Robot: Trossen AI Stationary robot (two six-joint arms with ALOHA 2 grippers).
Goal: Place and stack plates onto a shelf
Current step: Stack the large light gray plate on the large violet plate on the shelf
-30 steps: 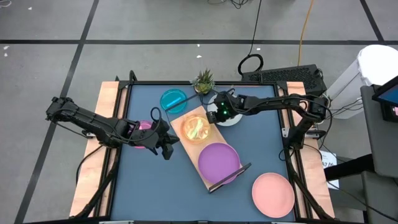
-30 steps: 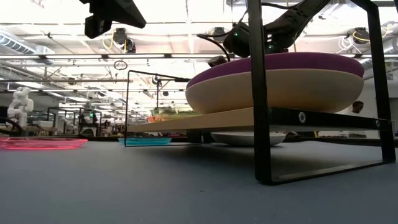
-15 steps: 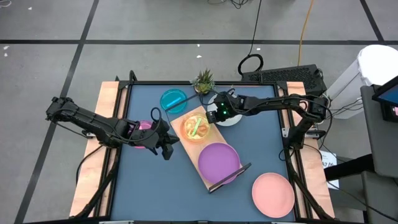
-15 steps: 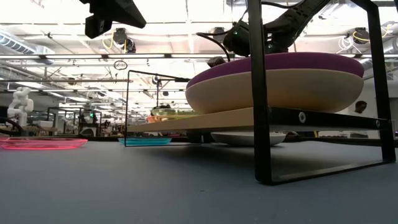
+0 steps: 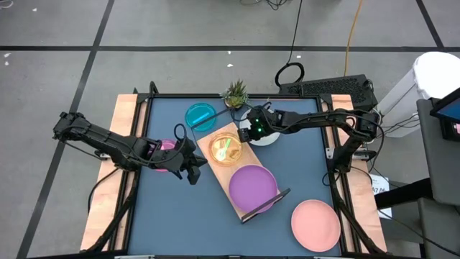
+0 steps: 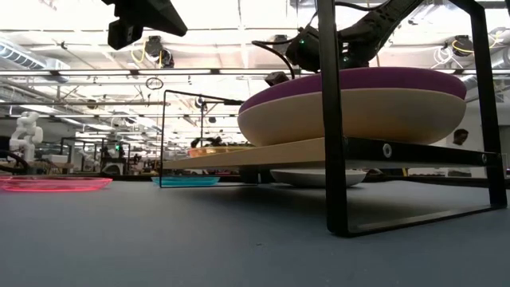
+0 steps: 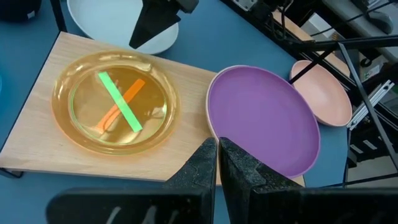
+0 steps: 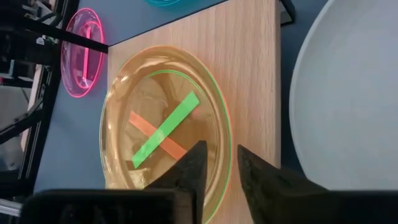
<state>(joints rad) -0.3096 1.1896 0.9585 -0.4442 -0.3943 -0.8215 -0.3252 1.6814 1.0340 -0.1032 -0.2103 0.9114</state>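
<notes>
Hovering right gripper (fingers parted) over orange plate's rim.

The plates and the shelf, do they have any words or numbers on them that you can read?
None can be read.
The orange plate on the shelf shows only a green strip crossing an orange strip, no letters.
The purple plate, salmon pink plate, cyan plate and magenta plate carry no print.

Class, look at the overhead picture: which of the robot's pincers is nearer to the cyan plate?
Neither by much. The right pincer is slightly nearer, beside the shelf. The left pincer hangs over the table, farther from the cyan plate.
</notes>
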